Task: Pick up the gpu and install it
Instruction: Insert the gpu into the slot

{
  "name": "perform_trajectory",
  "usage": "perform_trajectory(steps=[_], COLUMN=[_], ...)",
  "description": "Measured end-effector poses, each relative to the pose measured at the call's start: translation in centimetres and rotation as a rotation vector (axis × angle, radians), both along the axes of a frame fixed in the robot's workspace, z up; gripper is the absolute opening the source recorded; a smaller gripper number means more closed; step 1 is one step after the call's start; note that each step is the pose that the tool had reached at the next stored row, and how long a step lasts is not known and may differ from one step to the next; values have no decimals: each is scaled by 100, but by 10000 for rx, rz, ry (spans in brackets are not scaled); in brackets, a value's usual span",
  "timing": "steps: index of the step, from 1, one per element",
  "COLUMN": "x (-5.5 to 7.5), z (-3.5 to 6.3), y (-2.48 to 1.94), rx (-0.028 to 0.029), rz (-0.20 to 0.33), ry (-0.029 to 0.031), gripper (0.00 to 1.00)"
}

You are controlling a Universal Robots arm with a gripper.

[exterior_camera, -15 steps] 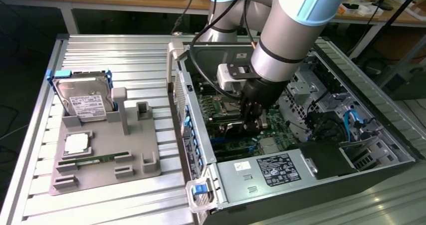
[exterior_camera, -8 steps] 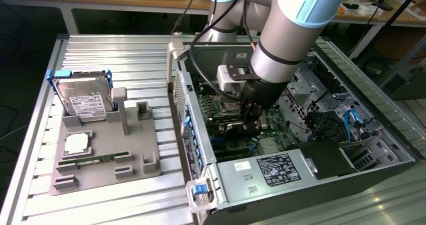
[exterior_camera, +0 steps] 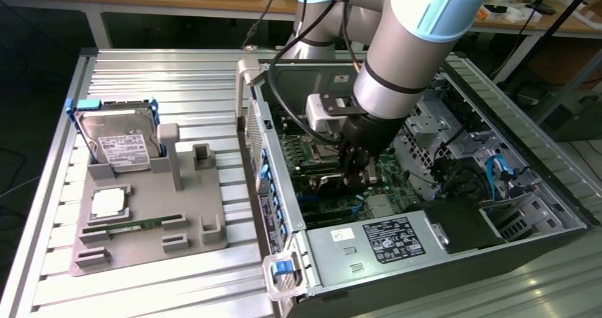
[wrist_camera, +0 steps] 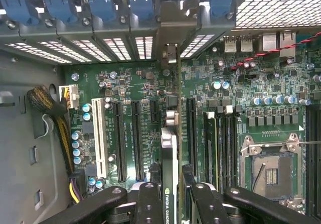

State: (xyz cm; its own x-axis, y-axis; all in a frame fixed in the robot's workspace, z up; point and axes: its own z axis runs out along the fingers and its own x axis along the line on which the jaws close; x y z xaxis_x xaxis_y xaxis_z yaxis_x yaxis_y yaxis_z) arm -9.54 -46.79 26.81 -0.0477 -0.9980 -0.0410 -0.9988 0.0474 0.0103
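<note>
The gpu (wrist_camera: 170, 148) is a thin dark card seen edge-on in the wrist view, with a green-and-white brand label near my fingers. My gripper (wrist_camera: 170, 196) is shut on it, one black finger (wrist_camera: 148, 201) on each side. The card stands upright over the green motherboard (wrist_camera: 125, 83), in line with the black expansion slots (wrist_camera: 136, 133). Its metal bracket (wrist_camera: 170, 30) reaches the rear slot openings. I cannot tell whether the card is seated in a slot. In the exterior view the gripper (exterior_camera: 350, 177) is deep inside the open computer case (exterior_camera: 282, 191), with the gpu (exterior_camera: 325, 184) below it.
Left of the case in the exterior view, a grey fixture (exterior_camera: 151, 237) holds a hard drive (exterior_camera: 118, 142), a processor chip (exterior_camera: 108, 204) and a green memory stick (exterior_camera: 132, 226). Inside the case are the processor socket (wrist_camera: 271, 171), a cable bundle (wrist_camera: 52, 111), blue slot clips (wrist_camera: 100, 3) and the power supply (exterior_camera: 390, 237).
</note>
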Motion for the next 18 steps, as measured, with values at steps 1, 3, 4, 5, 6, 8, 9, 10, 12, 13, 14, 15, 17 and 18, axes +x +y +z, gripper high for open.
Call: perform_trajectory(steps=[1,3,4,5,6,8,9,10,12,13,14,15,17,18], x=[0,1,1,1,1,0,0,0,0,0,0,0,0,0], z=[0,-2,-2,-2,-1,-1,-1,-1,-1,-1,-1,-1,-1,-1], y=[0,2,4,5,7,9,9,9,10,11,12,13,18,23], rx=[0,3,3,1,0,1,0,0,0,0,0,0,-1,-1], rz=[33,120,174,225,270,345,346,346,346,346,346,346,345,345], ry=[0,-2,-2,-1,0,0,0,0,0,0,0,0,1,1], gripper=[27,27,27,27,27,27,27,27,27,27,27,27,27,27])
